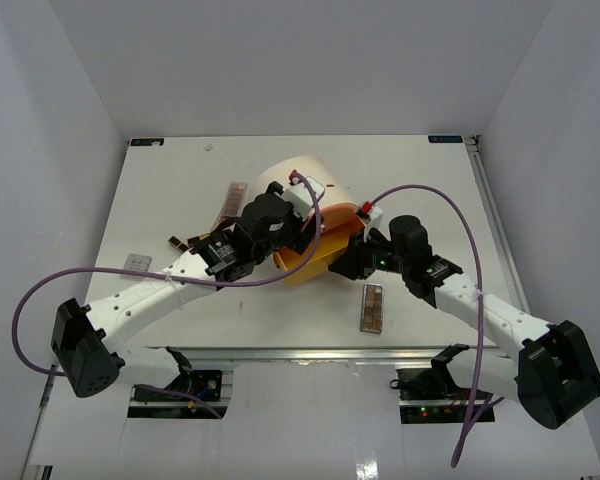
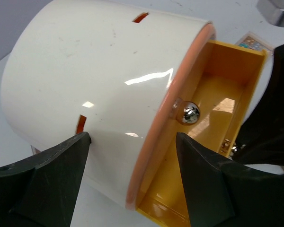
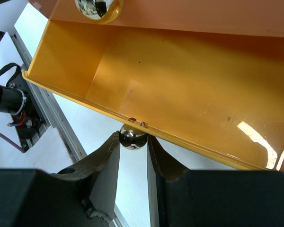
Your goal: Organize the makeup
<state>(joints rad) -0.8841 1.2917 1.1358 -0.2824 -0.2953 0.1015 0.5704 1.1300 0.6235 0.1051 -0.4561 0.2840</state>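
Note:
A brown eyeshadow palette [image 1: 372, 307] lies flat on the table near my right arm. A second palette [image 1: 232, 200] lies left of the cream cylinder [image 1: 298, 178], and a short gold-and-black bar [image 1: 177, 242] lies further left. No sponges show. The cylinder's yellow drawer [image 1: 315, 255] is pulled out and looks empty in the right wrist view [image 3: 170, 80]. My right gripper [image 3: 133, 142] is shut on the drawer's chrome knob [image 3: 133, 137]. My left gripper [image 2: 132, 175] is open, its fingers [image 2: 61, 179] straddling the cylinder's front rim [image 2: 94, 80].
A small flat grey item [image 1: 137, 262] lies at the table's left. Another chrome knob [image 3: 98, 8] sits on the drawer above the yellow one. A metal rail [image 1: 310, 352] runs along the table's near edge. Purple cables loop over both arms.

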